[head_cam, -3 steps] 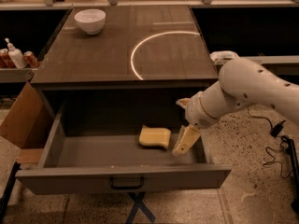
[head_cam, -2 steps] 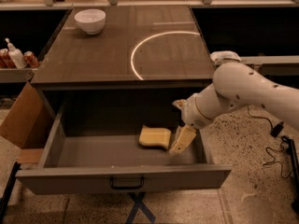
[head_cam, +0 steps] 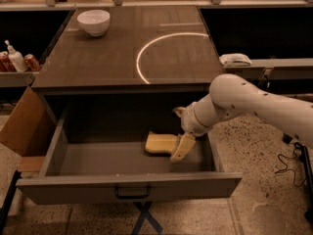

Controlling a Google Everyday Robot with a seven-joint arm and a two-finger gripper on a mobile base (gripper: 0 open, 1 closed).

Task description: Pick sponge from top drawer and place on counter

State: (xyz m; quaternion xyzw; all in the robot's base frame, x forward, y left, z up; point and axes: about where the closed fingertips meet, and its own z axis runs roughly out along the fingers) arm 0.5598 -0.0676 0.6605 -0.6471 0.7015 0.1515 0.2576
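Observation:
The top drawer [head_cam: 129, 186] is pulled open below the counter [head_cam: 98, 58], which has a white arc [head_cam: 146, 48] on it. The pale yellow sponge [head_cam: 159, 143] lies flat on the drawer floor, right of centre. My gripper [head_cam: 181, 147] is down inside the drawer, right against the sponge's right end, reaching in from the right on the white arm [head_cam: 244, 102]. The sponge rests on the drawer floor.
A white bowl [head_cam: 93, 21] stands at the counter's far left corner. A cardboard flap [head_cam: 22, 126] hangs left of the drawer. Bottles and cans [head_cam: 17, 60] sit on a left shelf. A white object [head_cam: 235, 59] lies on the right ledge. Cables [head_cam: 288, 165] trail on the floor.
My gripper has moved left inside the drawer, closing the gap to the sponge's right end. The sponge has not moved.

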